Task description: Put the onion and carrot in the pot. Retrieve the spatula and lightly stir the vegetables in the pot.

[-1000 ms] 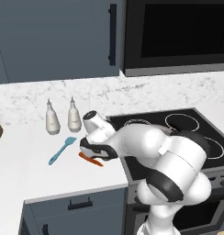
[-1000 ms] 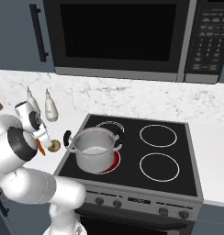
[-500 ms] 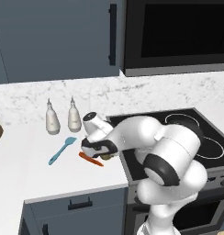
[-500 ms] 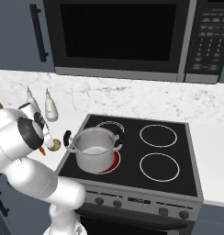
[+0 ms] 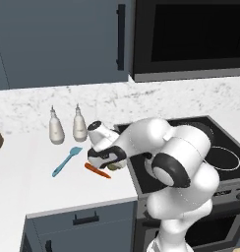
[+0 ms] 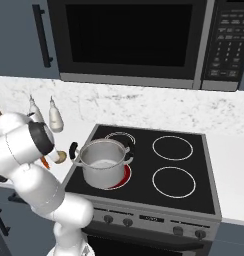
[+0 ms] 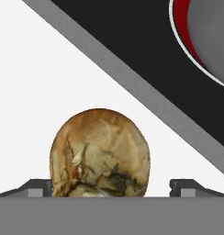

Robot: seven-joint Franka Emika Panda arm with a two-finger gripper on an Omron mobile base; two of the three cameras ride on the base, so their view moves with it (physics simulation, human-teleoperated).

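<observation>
Hand view: the papery, round brown onion (image 7: 100,153) sat on the white table (image 7: 36,92) between the spread fingertips (image 7: 38,187) of the released hand (image 7: 111,188), its underside cut off. Left base view added the orange carrot (image 5: 97,171) and blue spatula (image 5: 66,161) lying beyond the hand (image 5: 108,162), which mostly hid the onion there. Right base view showed the shiny steel pot (image 6: 103,163) on the stove, well apart from the hand.

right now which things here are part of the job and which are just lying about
Job: onion, carrot, pot, spatula.

Lying about: two bottles, microwave.
</observation>
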